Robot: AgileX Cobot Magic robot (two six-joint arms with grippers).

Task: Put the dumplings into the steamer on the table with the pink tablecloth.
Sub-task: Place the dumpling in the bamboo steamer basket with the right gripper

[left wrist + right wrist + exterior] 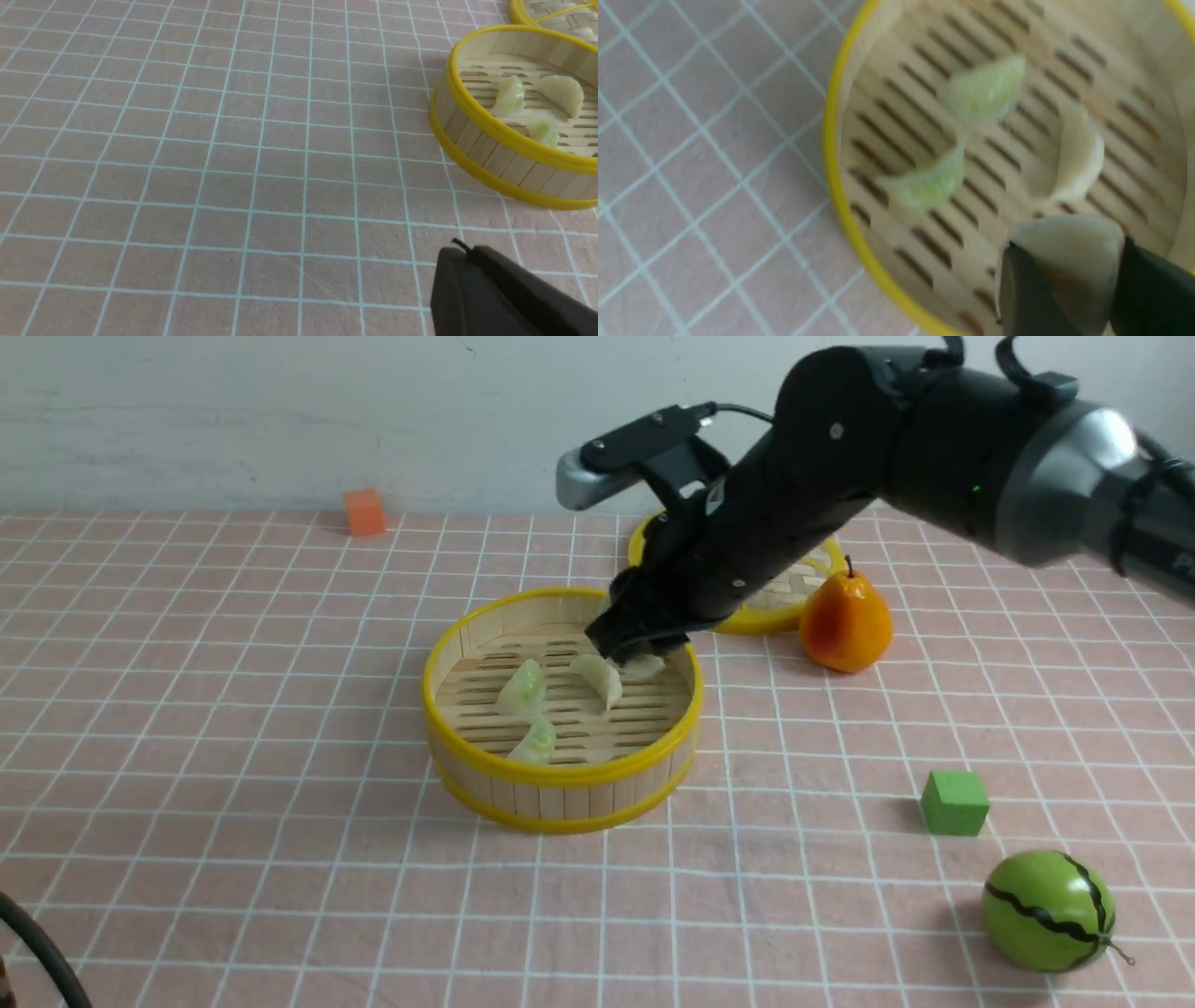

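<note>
The steamer stands mid-table on the pink tablecloth. On its slatted floor lie two pale green dumplings and one off-white dumpling. My right gripper reaches down over the right part of the basket. In the right wrist view its fingers press on both sides of a second off-white dumpling, well above the slats. My left gripper is shut and empty, well above the cloth, apart from the steamer.
The flat woven lid lies behind the steamer, partly hidden by my right arm. An orange pear stands beside it. A green cube and a toy watermelon sit at the front right, an orange cube at the far back.
</note>
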